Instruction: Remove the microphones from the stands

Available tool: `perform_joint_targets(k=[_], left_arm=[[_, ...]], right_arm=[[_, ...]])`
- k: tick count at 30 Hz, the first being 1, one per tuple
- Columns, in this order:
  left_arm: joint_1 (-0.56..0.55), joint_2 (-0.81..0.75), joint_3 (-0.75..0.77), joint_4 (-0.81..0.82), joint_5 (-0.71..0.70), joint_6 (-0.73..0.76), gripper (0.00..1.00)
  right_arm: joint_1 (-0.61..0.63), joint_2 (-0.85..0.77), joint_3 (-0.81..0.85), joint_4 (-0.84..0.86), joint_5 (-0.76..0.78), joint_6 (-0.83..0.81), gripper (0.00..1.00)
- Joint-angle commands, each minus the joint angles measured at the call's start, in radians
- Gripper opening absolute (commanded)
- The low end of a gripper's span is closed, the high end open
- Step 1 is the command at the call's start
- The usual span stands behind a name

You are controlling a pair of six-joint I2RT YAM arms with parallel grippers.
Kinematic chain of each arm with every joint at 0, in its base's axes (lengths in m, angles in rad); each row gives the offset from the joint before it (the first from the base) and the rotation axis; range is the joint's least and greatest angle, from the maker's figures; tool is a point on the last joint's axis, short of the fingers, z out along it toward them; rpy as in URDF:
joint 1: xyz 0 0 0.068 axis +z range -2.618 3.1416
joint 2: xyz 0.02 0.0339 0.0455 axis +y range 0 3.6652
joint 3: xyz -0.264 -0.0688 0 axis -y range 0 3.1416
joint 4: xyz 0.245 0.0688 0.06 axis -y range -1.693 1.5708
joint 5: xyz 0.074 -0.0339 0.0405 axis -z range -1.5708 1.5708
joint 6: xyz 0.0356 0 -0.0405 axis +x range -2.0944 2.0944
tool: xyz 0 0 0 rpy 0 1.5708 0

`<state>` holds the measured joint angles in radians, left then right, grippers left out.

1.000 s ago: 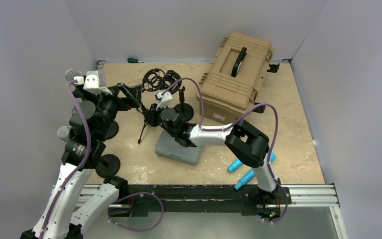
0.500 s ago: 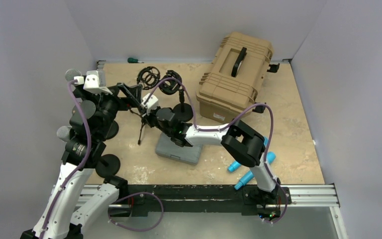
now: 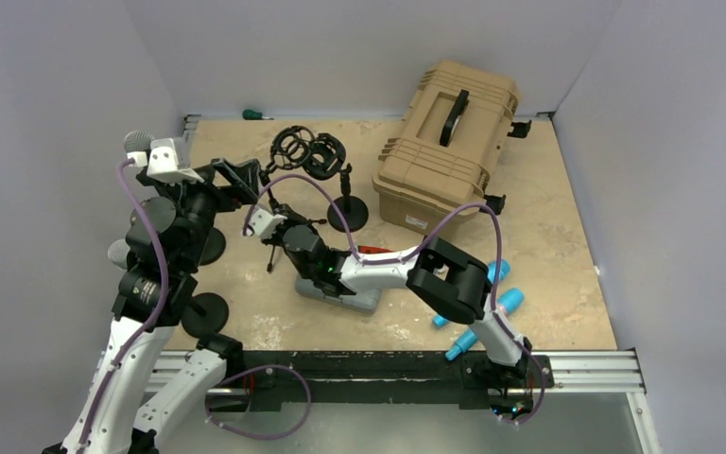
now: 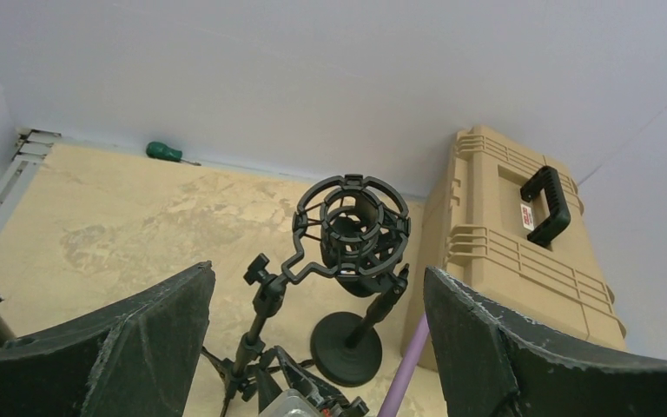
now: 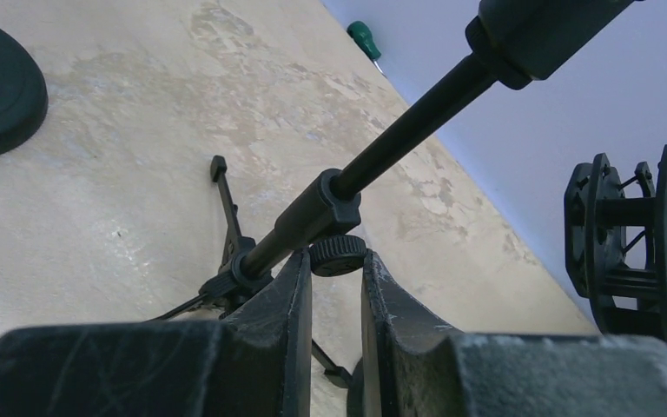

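Observation:
Two grey-headed microphones [image 3: 137, 142] [image 3: 119, 252] stand on round-base stands at the far left, largely hidden by my left arm. A black tripod stand [image 3: 272, 248] carries an empty shock mount [image 4: 347, 207]. Just right of it a round-base stand [image 4: 346, 347] holds a second shock mount [image 3: 326, 156], also empty. My left gripper [image 3: 244, 180] hangs open, high above and left of the tripod, its fingers [image 4: 139, 347] wide apart around nothing. My right gripper [image 5: 337, 261] is low at the tripod's pole, shut on the small knurled knob [image 5: 339, 252] of the collar.
A tan hard case [image 3: 449, 142] fills the back right. A grey flat case [image 3: 340, 286] lies under my right forearm, with blue cylinders [image 3: 477, 320] to its right. A green-handled screwdriver [image 3: 253, 114] lies by the back wall. Walls close in on three sides.
My right gripper has turned at the tripod's pole. The tripod's shock mount shifted slightly. My left gripper moved a little left.

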<state>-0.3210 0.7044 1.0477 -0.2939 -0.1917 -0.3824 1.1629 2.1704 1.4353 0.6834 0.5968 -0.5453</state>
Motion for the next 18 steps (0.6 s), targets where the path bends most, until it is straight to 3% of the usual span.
perform_joint_targets(k=[1,9,13,18], left_arm=[[0.009,-0.023,0.012,0.015,-0.058,0.014,0.87],[0.01,-0.024,0.011,0.016,-0.057,0.014,0.87],[0.01,-0.024,0.011,0.017,-0.046,0.009,0.87],[0.01,-0.02,0.013,0.019,-0.034,0.005,0.87]], right_arm=[[-0.009,-0.02,0.007,-0.027,0.034,-0.011,0.09],[-0.013,-0.141,-0.07,-0.068,-0.053,0.311,0.52],[-0.058,-0.23,-0.152,-0.09,-0.164,0.597,0.58],[-0.162,-0.29,-0.209,-0.077,-0.452,0.933,0.59]])
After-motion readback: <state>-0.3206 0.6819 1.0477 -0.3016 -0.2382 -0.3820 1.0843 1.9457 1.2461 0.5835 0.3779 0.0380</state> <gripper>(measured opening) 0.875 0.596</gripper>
